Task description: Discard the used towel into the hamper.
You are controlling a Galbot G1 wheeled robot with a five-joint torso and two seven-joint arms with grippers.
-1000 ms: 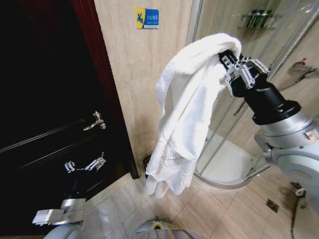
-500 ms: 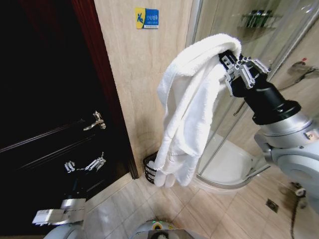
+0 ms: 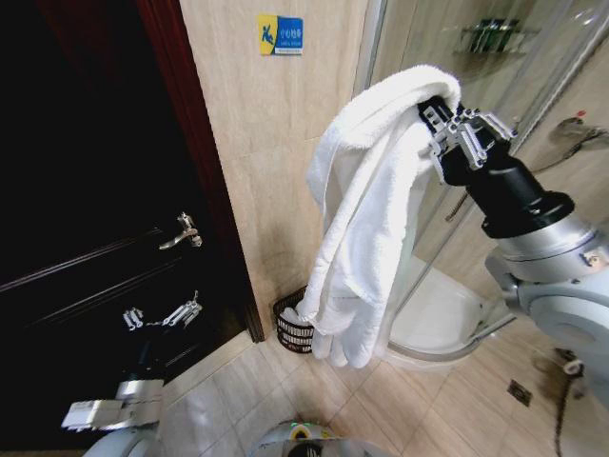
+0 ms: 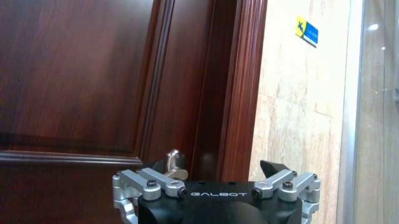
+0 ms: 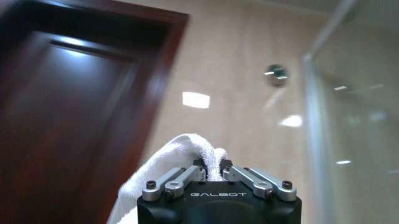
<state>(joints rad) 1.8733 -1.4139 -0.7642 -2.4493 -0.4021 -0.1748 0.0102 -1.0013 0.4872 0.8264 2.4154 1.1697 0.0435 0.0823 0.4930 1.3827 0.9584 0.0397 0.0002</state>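
Swinging rightward since the earlier frame, the towel now uncovers more of the hamper. Right gripper pinches the towel's top fold high up; the hamper stands on the floor far below, left of the hanging tail.

Left gripper waits open by the door.

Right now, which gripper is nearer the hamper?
Probably the left. The left gripper is held beside the door, roughly level with the door handle. The right gripper is raised well above it, clamping the towel.
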